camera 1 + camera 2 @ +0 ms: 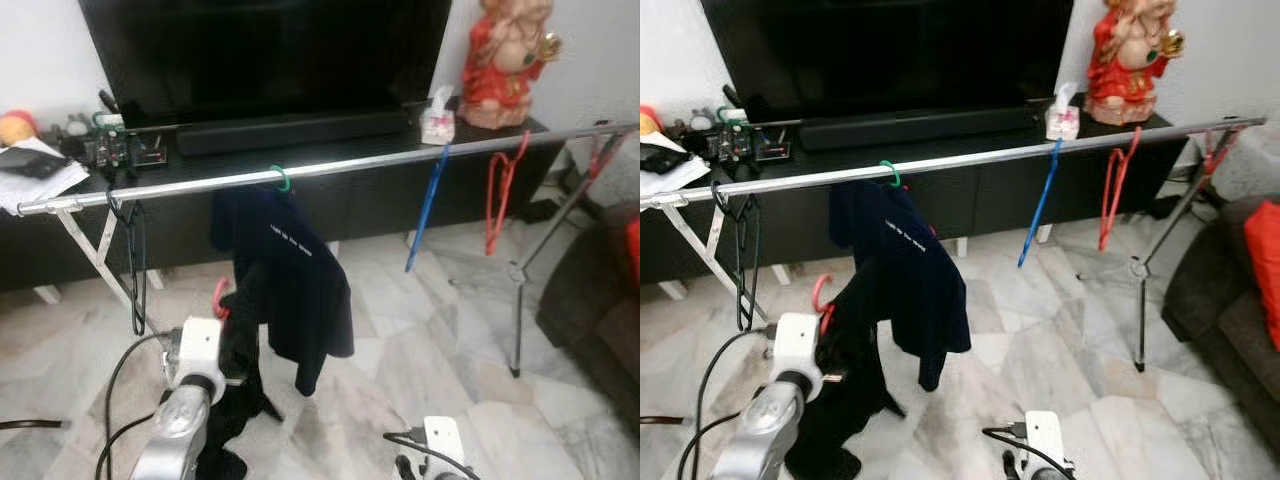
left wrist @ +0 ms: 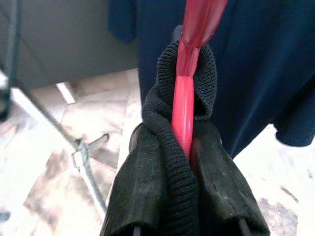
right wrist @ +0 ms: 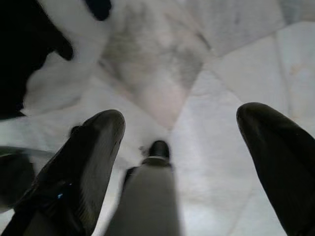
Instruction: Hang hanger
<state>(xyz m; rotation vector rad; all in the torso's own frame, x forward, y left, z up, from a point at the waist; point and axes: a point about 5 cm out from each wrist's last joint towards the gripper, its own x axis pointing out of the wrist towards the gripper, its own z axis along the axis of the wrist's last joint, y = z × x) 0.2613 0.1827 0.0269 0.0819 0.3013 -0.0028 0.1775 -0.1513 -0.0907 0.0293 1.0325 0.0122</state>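
Observation:
My left gripper (image 2: 186, 162) is shut on a red hanger (image 2: 187, 93) that carries a black knit garment (image 1: 240, 370); its red hook (image 1: 219, 297) shows just above the wrist. It is held low, below the silver clothes rail (image 1: 350, 165). A dark navy shirt (image 1: 295, 285) hangs from a green hanger (image 1: 282, 180) on that rail, right beside my held hanger. My right gripper (image 3: 179, 147) is open, hanging low over the marble floor.
A blue hanger (image 1: 428, 205) and a red hanger (image 1: 500, 190) hang farther right on the rail, a black one (image 1: 135, 260) at the left end. Behind stand a black TV console (image 1: 400, 190), TV and red statue (image 1: 505, 60). A dark sofa (image 1: 600, 300) sits right.

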